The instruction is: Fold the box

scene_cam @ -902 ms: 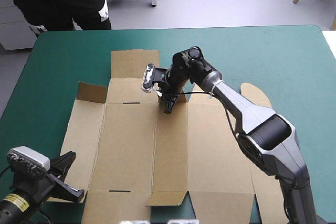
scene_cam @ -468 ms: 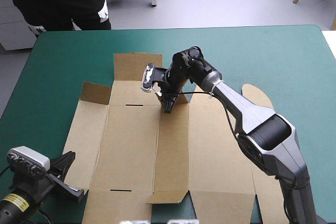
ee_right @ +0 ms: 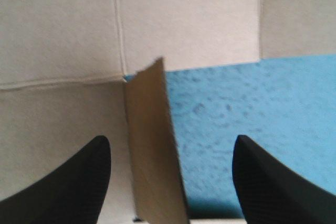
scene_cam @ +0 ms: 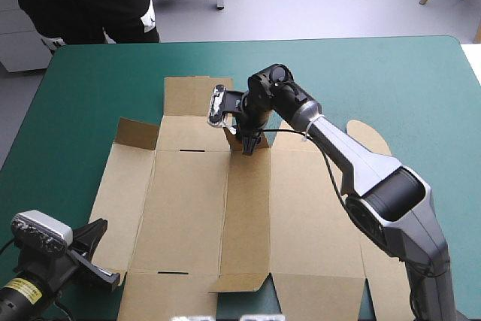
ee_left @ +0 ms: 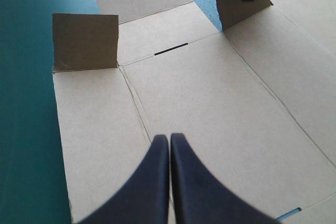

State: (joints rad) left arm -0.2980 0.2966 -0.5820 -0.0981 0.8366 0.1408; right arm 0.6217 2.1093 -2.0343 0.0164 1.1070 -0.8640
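The brown box (scene_cam: 188, 208) lies spread flat in the middle of the teal-green table. A small flap (scene_cam: 234, 134) stands upright at its far middle edge. My right gripper (scene_cam: 249, 144) hangs over that flap, open. In the right wrist view the flap (ee_right: 152, 156) rises between the parted fingers of the right gripper (ee_right: 171, 140), touching neither. My left gripper (scene_cam: 104, 249) is shut and empty at the box's near left edge. In the left wrist view the left gripper (ee_left: 169, 141) points across the flat board (ee_left: 210, 98), with another raised flap (ee_left: 85, 43) ahead.
A rounded tab (scene_cam: 362, 133) of the box lies by the right arm. A near flap (scene_cam: 239, 283) is slightly lifted at the box's front edge. Bare teal-green cover (scene_cam: 421, 88) stretches to the far right and along the left edge (scene_cam: 45, 148).
My right gripper has opened and let go of the upright flap, which stays standing. Just before, the box slid slightly to the right. The left arm has barely moved.
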